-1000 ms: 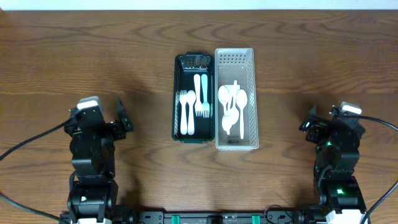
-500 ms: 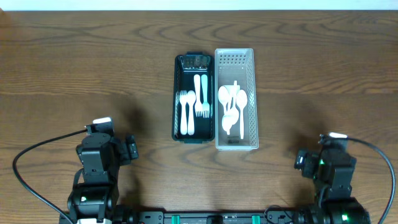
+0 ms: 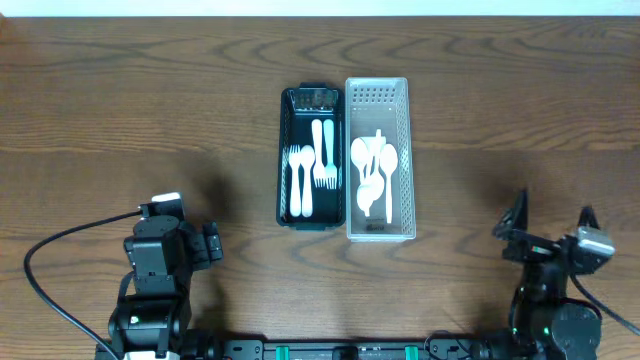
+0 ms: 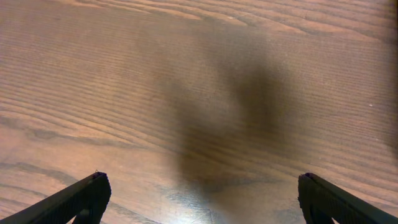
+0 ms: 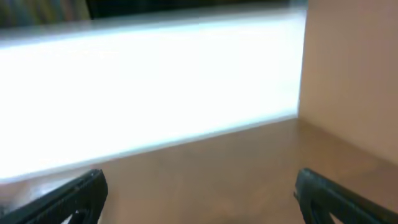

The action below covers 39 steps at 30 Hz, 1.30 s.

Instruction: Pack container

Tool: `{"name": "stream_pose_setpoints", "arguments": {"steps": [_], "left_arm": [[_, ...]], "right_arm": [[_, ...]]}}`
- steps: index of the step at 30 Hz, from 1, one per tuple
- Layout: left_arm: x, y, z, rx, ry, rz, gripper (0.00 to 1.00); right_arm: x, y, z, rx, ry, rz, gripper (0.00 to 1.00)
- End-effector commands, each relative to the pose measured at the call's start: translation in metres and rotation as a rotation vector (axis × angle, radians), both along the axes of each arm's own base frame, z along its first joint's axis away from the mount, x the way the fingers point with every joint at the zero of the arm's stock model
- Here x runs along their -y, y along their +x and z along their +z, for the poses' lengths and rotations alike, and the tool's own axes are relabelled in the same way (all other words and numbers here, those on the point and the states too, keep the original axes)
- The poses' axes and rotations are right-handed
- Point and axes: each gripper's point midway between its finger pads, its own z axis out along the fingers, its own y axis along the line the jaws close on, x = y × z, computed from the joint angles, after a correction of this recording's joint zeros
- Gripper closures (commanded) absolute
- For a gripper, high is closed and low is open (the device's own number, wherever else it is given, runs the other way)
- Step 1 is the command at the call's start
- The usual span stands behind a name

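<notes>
While both arms' jaws gape empty, the wood-grain table (image 3: 120, 100) meets a bright white strip (image 5: 149, 93).

Overhead straight down; left wrist close above table (image 4: 205, 74); right wrist level.

The matte-black, blocky left arm (image 3: 155, 270), lower left of the frame, carries a small white cap (image 3: 166, 198) and a thin black cable (image 3: 28, 262). The right arm (image 3: 548, 300), lower right, matches it. The left end effector (image 4: 199, 193) and right end effector (image 5: 199, 190) show black wedge-shaped fingers (image 4: 74, 199).
</notes>
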Motion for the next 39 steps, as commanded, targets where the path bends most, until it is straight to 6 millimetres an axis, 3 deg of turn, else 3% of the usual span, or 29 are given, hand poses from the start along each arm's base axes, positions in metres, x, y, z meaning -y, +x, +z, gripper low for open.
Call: {"name": "stream_pose_setpoints", "arguments": {"steps": [1, 7, 8, 19, 39], "left_arm": [[0.000, -0.001, 0.000, 0.001, 0.003, 0.003, 0.02], [0.000, -0.001, 0.000, 0.001, 0.003, 0.003, 0.02], [0.000, -0.001, 0.000, 0.001, 0.003, 0.003, 0.02], [0.000, -0.001, 0.000, 0.001, 0.003, 0.002, 0.02], [0.000, -0.001, 0.000, 0.001, 0.003, 0.002, 0.02]], "right_arm": [[-0.008, 0.011, -0.020, 0.001, -0.025, 0.036, 0.01], [-0.026, 0.027, -0.101, -0.174, -0.015, 0.137, 0.01], [-0.031, 0.028, -0.105, -0.192, -0.032, 0.164, 0.01], [-0.055, 0.028, -0.107, -0.203, -0.088, 0.303, 0.01], [-0.055, 0.028, -0.107, -0.203, -0.088, 0.302, 0.01]]}}
